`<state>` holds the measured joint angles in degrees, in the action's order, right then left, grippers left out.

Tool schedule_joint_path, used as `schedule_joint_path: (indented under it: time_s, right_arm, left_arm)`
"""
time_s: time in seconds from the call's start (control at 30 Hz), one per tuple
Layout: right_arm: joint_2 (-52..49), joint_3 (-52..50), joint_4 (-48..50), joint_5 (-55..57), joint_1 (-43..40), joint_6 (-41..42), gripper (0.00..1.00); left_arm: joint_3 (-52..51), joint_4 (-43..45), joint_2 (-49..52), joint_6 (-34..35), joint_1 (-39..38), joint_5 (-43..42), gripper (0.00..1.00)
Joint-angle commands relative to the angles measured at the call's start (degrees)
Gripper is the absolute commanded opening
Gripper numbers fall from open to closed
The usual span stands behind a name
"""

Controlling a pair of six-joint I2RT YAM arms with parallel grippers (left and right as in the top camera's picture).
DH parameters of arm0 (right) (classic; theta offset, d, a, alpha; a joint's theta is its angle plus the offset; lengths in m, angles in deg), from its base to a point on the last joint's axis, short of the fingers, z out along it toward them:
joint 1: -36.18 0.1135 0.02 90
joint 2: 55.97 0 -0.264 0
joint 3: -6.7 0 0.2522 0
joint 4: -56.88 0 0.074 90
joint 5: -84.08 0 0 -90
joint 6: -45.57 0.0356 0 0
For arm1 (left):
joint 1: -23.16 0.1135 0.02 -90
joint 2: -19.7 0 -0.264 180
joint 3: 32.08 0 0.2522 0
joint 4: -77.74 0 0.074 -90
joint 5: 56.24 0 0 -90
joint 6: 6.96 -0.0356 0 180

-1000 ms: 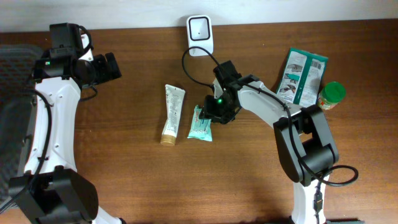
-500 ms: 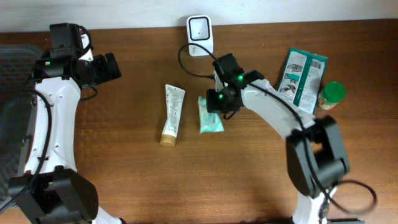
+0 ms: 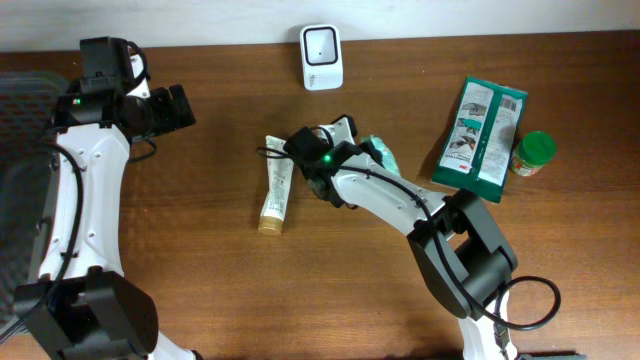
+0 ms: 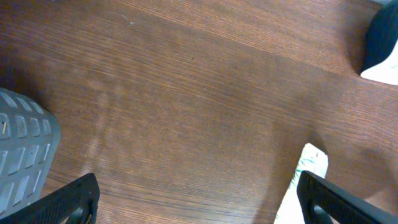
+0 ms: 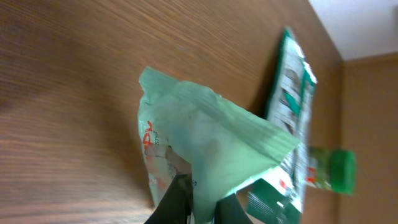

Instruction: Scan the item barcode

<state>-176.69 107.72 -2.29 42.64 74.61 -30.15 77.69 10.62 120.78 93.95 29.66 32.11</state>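
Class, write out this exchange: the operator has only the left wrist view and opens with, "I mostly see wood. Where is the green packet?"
Observer: The right pincer is shut on the green packet.
Operator: Where is the scanner?
Observer: The white scanner stands at the table's far edge, beyond the packet, not touching it.
Operator: What lies further right?
Observer: A green box, with a green-capped bottle beside it.

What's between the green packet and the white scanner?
Only part of the right pincer and bare table; the overhead view shows nothing else between the green packet and the white scanner.
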Motion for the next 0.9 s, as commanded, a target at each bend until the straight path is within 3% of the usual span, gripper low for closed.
schedule_joint_path:
  time_s: [0.0,0.07,0.17,0.43,0.67,0.8,0.87]
  right_arm:
    - [0.4,0.6,2.3,-13.7,1.7,-0.6,0.04]
    - [0.4,0.6,2.1,-23.3,2.1,-0.6,0.17]
    - [0.4,0.5,1.8,-29.2,2.2,-0.6,0.33]
    - [0.4,0.6,1.9,-41.9,3.6,-0.6,0.38]
    - [5.7,5.7,-1.5,-51.3,-2.5,2.8,0.38]
    - [7.1,7.4,-6.2,-57.0,-9.2,7.7,0.12]
    - [6.9,6.6,-7.5,-61.5,-11.4,7.7,0.10]
  left_arm:
    - [0.4,0.1,-0.5,-0.3,0.2,0.0,0.99]
    - [0.4,0.1,-0.5,-0.3,0.2,0.0,0.99]
    - [0.4,0.1,-0.5,-0.3,0.2,0.0,0.99]
    - [0.4,0.1,-0.5,-0.3,0.2,0.0,0.99]
    - [0.4,0.1,-0.5,-0.3,0.2,0.0,0.99]
    - [0.4,0.1,-0.5,-0.3,0.2,0.0,0.99]
    - [0.4,0.1,-0.5,-0.3,0.2,0.0,0.99]
